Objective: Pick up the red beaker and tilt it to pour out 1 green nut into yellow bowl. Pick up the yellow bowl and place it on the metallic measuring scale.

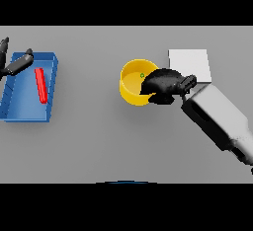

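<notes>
Right hand [165, 84] grips the yellow bowl [131, 89] at its right rim (green nut [142, 75] inside).

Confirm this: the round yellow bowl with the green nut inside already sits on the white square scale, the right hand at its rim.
Not right. In the head view the round yellow bowl still sits on the grey table, just left of the white square scale. The green nut is inside, and the right hand is at its rim.
</notes>
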Available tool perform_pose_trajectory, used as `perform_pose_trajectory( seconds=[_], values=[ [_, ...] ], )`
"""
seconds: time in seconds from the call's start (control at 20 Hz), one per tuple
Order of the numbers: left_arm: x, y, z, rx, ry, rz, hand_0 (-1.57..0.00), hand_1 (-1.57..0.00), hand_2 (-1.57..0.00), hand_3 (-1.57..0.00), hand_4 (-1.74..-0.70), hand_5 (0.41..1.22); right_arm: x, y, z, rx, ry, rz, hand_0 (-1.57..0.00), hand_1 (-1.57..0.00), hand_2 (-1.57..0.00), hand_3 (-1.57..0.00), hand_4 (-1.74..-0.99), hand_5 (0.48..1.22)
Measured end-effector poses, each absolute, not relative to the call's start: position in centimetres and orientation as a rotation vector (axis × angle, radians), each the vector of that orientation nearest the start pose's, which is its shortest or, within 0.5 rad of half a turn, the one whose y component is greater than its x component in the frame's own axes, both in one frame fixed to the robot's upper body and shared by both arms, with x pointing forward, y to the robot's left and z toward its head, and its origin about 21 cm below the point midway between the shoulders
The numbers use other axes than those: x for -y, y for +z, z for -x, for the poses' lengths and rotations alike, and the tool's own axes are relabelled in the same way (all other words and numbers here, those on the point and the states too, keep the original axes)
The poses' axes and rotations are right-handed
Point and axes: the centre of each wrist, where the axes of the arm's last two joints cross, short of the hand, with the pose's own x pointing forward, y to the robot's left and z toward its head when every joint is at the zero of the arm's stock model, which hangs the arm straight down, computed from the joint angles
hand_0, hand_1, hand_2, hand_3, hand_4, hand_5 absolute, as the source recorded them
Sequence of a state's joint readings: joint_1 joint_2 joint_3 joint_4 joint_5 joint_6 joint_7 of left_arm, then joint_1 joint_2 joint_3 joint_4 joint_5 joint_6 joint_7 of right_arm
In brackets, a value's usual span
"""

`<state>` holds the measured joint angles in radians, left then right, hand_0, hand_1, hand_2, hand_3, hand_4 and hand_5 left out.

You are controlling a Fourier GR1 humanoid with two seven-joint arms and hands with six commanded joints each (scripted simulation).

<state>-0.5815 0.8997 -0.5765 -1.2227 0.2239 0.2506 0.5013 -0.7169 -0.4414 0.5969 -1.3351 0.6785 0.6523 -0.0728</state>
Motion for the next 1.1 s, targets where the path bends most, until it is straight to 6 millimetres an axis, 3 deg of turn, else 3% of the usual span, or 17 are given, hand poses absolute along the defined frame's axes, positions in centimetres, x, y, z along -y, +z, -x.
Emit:
perform_pose_trajectory(
  seconds=[0.1, 0.4, 0.5, 0.65, 0.85, 1.1],
  values=[
    [-32.5, 11.8, -35.0, 1.096, -0.538, -0.736, 0.0, 0.0, 0.0, 0.0, -0.8, 0.723, 14.3, 13.5, -35.6, 1.215, 1.997, 0.373, -1.56, -1.56, -1.55, -1.29, -1.723, 1.219],
    [-33.0, 12.3, -35.1, 1.101, -0.538, -0.749, 0.0, 0.0, 0.0, 0.0, -0.8, 0.73, 16.5, 15.2, -34.8, 1.234, 1.981, 0.415, -1.57, -1.57, -1.57, -1.26, -1.719, 1.22],
    [-33.0, 12.5, -34.9, 1.116, -0.534, -0.742, 0.0, 0.0, 0.0, 0.0, -0.81, 0.741, 17.3, 16.0, -35.8, 1.244, 1.959, 0.484, -1.57, -1.57, -1.57, -1.33, -1.72, 1.221],
    [-33.2, 11.8, -34.5, 1.092, -0.54, -0.752, 0.0, 0.0, 0.0, 0.0, -0.8, 0.734, 19.3, 17.0, -37.2, 1.235, 1.901, 0.569, -1.57, -1.57, -1.57, -1.26, -1.719, 1.221],
    [-32.6, 13.0, -34.6, 1.084, -0.531, -0.76, 0.0, 0.0, 0.0, 0.0, -0.82, 0.75, 21.8, 16.2, -39.1, 1.204, 1.797, 0.624, -1.57, -1.57, -1.57, -1.21, -1.72, 1.221],
    [-32.3, 12.9, -34.3, 1.063, -0.52, -0.76, 0.0, 0.0, 0.0, 0.0, -0.83, 0.774, 24.8, 14.7, -40.6, 1.162, 1.712, 0.652, -1.57, -1.57, -1.57, -1.17, -1.72, 1.221]
  ],
)
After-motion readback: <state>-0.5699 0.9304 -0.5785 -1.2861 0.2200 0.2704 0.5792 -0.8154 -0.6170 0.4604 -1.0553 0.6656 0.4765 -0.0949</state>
